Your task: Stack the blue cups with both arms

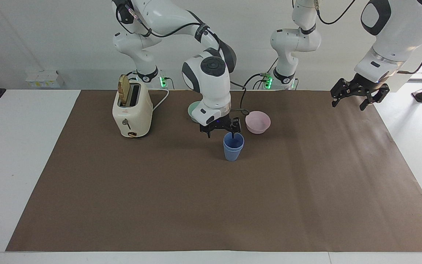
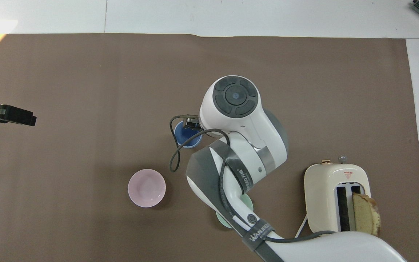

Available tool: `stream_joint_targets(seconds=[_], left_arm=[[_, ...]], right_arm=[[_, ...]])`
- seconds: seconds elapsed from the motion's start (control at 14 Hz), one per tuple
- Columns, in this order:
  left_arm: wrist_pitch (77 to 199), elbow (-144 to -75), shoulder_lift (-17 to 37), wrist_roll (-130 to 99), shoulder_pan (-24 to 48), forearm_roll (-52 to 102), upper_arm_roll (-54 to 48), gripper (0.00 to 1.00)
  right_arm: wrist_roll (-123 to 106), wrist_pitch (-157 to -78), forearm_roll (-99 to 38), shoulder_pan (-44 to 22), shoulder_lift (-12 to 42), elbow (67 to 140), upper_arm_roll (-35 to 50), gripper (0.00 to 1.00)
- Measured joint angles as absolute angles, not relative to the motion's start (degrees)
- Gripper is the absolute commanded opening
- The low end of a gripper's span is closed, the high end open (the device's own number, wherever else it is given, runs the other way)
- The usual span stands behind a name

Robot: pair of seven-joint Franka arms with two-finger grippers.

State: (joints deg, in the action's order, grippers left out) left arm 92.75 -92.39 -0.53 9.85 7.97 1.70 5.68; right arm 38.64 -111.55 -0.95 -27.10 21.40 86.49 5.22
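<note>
**Blue cups nested, right end effector spread above them**

Now the blue cups (image 1: 233, 147) sit one inside the other, upright on the brown mat (image 1: 218, 205) that covers the desk. The pink bowl (image 1: 258, 122) is the landmark: the stack stands just beside it, a little farther from the robots and slightly toward the right arm's end of the desk. The teal bowl (image 1: 195, 111) lies nearer to the robots than the stack, mostly hidden by the arm.

The right end effector (image 1: 221, 132) hangs right over the stack with its fingers spread; one fingertip dips at the rim of the upper cup, the other stands clear outside, and nothing is pinched. The left end effector (image 1: 358, 96) waits in the air, well apart from the pink bowl toward the left arm's end of the desk, its fingers also spread and empty.

Handling, as a judgement: these look like light, stiff plastic tumblers with smooth, tapered walls, so a pinch low on the side could slip upward. The rim is the better hold, one finger inside and one outside. Being light and tall, the stack would tip easily if a finger caught the lip, so a straight vertical exit seems wise.
</note>
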Motion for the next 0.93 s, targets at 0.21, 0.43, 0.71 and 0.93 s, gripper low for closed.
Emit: stream_joint_targets(seconds=[0.21,0.43,0.71,0.93], left_arm=[[92.75,-92.39,-0.53,9.85,7.97,1.70,5.68,1.00],[92.75,-92.39,-0.53,9.85,7.97,1.70,5.68,1.00],[92.75,-92.39,-0.53,9.85,7.97,1.70,5.68,1.00],[92.75,-92.39,-0.53,9.85,7.97,1.70,5.68,1.00]], right_arm=[[32.12,-103.49,-0.23,-20.40,16.31,83.99,5.19,1.00],[27.64,-95.69,-0.24,-15.28,12.73,81.33,5.19,1.00],[21.10,-87.08,-0.24,-10.57,7.83,79.26,5.19,1.00],[18.94,-85.12,-0.24,-7.41,5.43,79.23,5.17,1.00]])
